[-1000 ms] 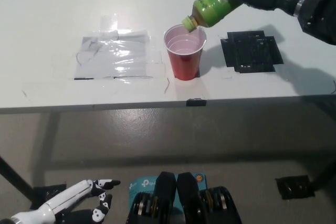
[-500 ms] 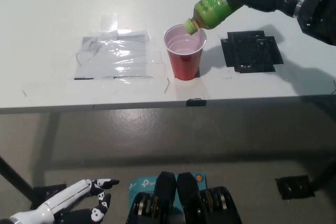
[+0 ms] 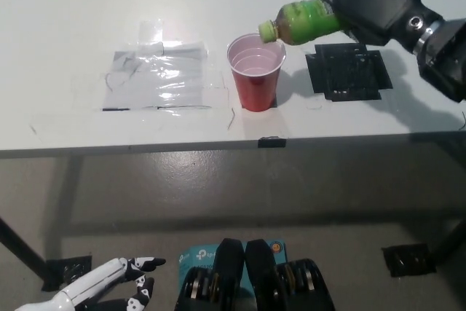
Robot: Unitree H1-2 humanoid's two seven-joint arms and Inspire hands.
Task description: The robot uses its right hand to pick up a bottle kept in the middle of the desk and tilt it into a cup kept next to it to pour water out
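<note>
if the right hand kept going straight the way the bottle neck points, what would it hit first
Probably nothing. The right hand holds the green bottle nearly level, cap toward picture left, above the red cup's rim. It would likely pass over the cup and then over bare table, though height is hard to judge.

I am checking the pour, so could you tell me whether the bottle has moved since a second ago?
Yes. The bottle, held by the right hand, has levelled out, its mouth lifting off the red cup rim.
</note>
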